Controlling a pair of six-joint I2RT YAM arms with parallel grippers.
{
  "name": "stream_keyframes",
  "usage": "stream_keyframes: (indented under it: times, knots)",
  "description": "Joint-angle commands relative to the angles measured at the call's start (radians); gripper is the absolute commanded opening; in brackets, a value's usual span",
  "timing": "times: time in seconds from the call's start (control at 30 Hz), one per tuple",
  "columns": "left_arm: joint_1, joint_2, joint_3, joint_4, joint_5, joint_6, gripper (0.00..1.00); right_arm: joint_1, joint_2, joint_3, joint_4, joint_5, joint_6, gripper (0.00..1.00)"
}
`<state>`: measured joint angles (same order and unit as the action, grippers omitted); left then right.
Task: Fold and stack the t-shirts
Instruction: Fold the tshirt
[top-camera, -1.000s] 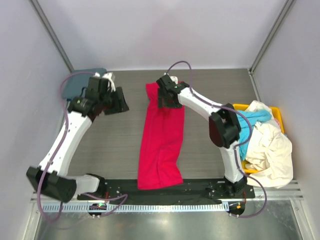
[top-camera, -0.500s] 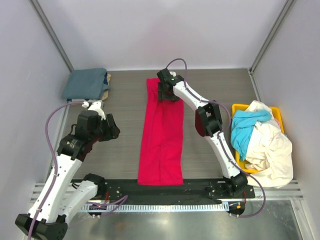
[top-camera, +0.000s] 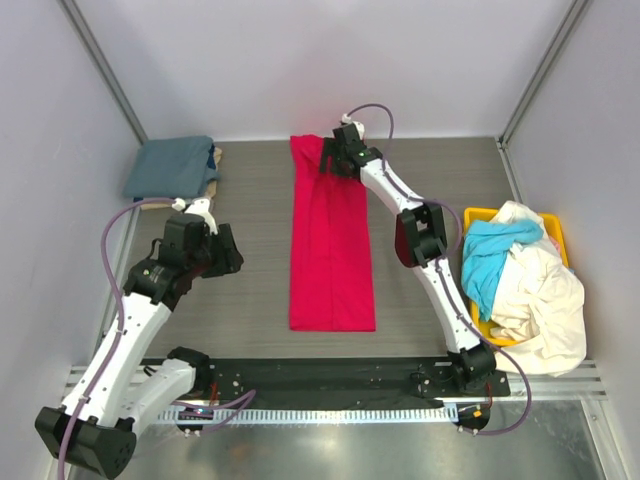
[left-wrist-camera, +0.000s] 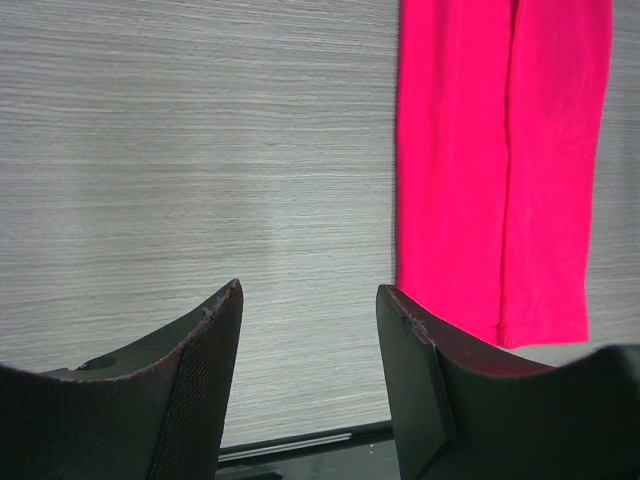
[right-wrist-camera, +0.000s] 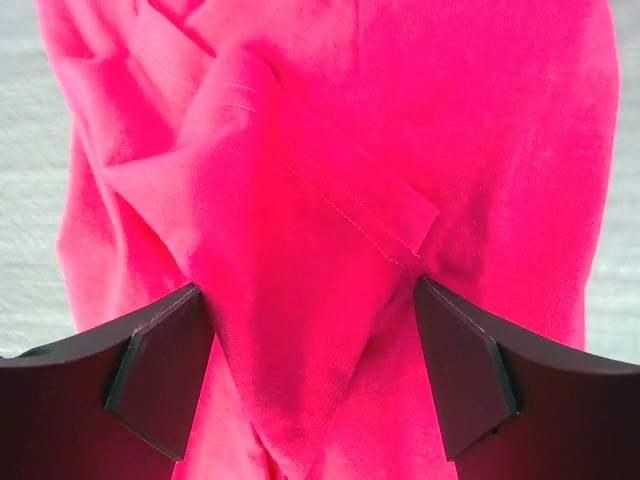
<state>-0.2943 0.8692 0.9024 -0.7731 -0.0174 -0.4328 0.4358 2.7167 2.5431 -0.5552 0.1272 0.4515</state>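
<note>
The red-pink t-shirt (top-camera: 331, 240) lies flat as a long narrow strip down the middle of the table. My right gripper (top-camera: 335, 165) is at its far end, jaws wide apart. In the right wrist view a raised fold of the red cloth (right-wrist-camera: 300, 230) stands between the right gripper's (right-wrist-camera: 308, 290) fingers. My left gripper (top-camera: 228, 260) hangs open and empty over bare table left of the shirt. The left wrist view shows the left gripper (left-wrist-camera: 310, 290) with the red shirt (left-wrist-camera: 490, 170) to its right. A folded blue-grey t-shirt (top-camera: 172, 167) rests on a tan one (top-camera: 216, 157) at the far left.
A yellow bin (top-camera: 478, 214) at the right edge holds a cyan t-shirt (top-camera: 488, 255) and a cream-white one (top-camera: 545, 295) spilling over its side. The black base rail (top-camera: 320, 380) runs along the near edge. Grey walls close in the table.
The red shirt has been pulled away from the near edge and lies straighter. The right gripper moved to the far end. The left arm drew back from the far-left stack.
</note>
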Motion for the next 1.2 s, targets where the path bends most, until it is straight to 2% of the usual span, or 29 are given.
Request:
stream_keyframes:
  times: [0.0,0.13,0.27,0.33,0.4,0.43,0.47,0.53,0.57,0.63,0.67,0.73,0.77,0.87,0.93,0.97,1.07,1.17]
  knots:
    - [0.000,-0.007,0.012,0.043,-0.001,0.020,0.57,-0.011,0.018,-0.004,0.142,-0.053,0.010,0.85]
    - [0.000,0.002,0.013,0.043,0.007,0.020,0.57,-0.011,-0.058,-0.018,0.173,-0.150,0.006,0.90]
    - [0.000,0.005,0.013,0.043,0.011,0.013,0.57,-0.009,-0.216,-0.140,0.176,-0.195,-0.013,0.93]
    - [0.000,0.005,0.010,0.041,0.053,0.003,0.57,-0.009,-0.352,-0.216,0.176,-0.170,-0.025,0.93]
    - [-0.002,0.002,0.009,0.038,0.079,-0.017,0.58,-0.008,-0.457,-0.361,0.179,-0.137,-0.040,0.94]
    - [-0.002,0.002,0.007,0.037,0.091,-0.029,0.58,-0.008,-0.576,-0.419,0.182,-0.092,-0.040,0.94]
    - [-0.003,0.004,0.001,0.038,0.106,-0.044,0.58,-0.008,-0.628,-0.543,0.184,-0.075,-0.036,0.94]
    - [-0.011,0.013,-0.025,0.064,0.155,-0.093,0.58,-0.008,-0.800,-0.677,0.186,-0.051,-0.019,0.94]
    - [-0.028,0.016,-0.034,0.073,0.163,-0.109,0.57,-0.006,-0.863,-0.822,0.178,-0.023,-0.004,0.94]
    - [-0.054,0.027,-0.059,0.095,0.148,-0.141,0.56,-0.006,-1.025,-0.961,0.126,-0.008,0.068,0.94]
    - [-0.077,0.030,-0.063,0.095,0.137,-0.150,0.56,-0.002,-1.078,-1.110,0.100,-0.015,0.087,0.93]
    - [-0.094,0.037,-0.079,0.095,0.108,-0.171,0.56,0.017,-1.196,-1.271,0.086,-0.012,0.147,0.93]
    - [-0.106,0.040,-0.089,0.097,0.106,-0.202,0.56,0.023,-1.301,-1.428,0.084,-0.014,0.173,0.93]
    - [-0.132,0.037,-0.170,0.153,0.132,-0.274,0.56,0.052,-1.480,-1.675,0.060,-0.027,0.259,0.92]
    - [-0.147,0.040,-0.245,0.216,0.145,-0.305,0.56,0.079,-1.534,-1.763,0.052,-0.058,0.311,0.92]
    - [-0.166,0.045,-0.266,0.233,0.143,-0.322,0.56,0.137,-1.560,-1.828,0.054,-0.063,0.329,0.91]
    - [-0.190,0.040,-0.332,0.293,0.140,-0.362,0.57,0.278,-1.608,-1.886,0.048,-0.026,0.413,0.90]
    - [-0.213,0.043,-0.378,0.345,0.132,-0.380,0.57,0.343,-1.635,-1.925,0.050,0.015,0.481,0.90]
